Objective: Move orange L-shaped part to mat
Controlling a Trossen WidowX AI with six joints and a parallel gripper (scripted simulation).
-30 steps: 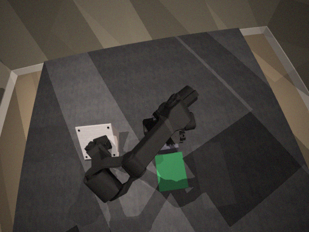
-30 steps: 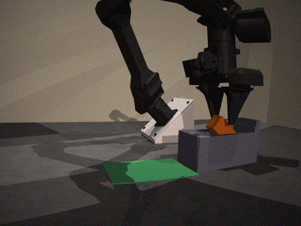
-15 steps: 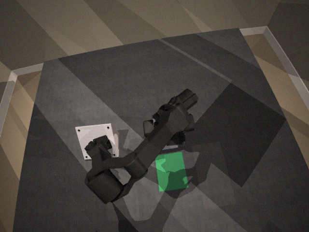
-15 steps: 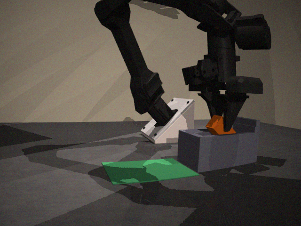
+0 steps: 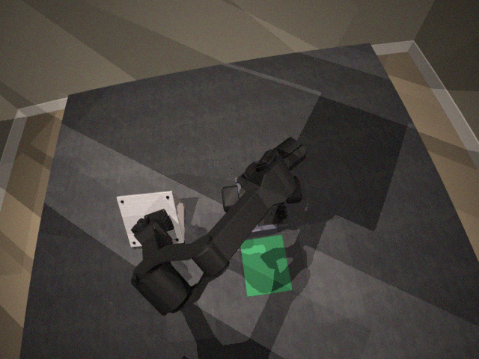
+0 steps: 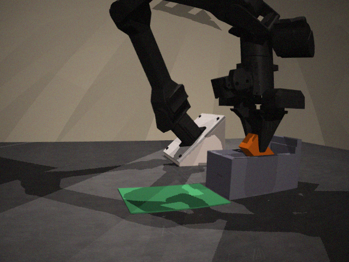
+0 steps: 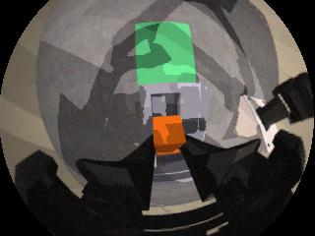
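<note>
Dark grey flooring, crossed by slanting bands of shadow, spreads out under a plain tan wall. Nearest to me lies the green mat (image 6: 172, 197), flat on the floor with the arm's shadow falling across it. Just behind it, close to its far right corner, stands the grey tray (image 6: 253, 173), a blocky box with a notched back wall. Out of its top pokes the orange part (image 6: 250, 144), tilted, one end raised above the rim and the other down in the pocket. The gripper (image 6: 258, 135) hangs straight down over the tray, its dark fingers (image 6: 267, 132) pinched onto that raised end. Farther back sits the white wedge-shaped base (image 6: 206, 135), where the arm is bolted on.
</note>
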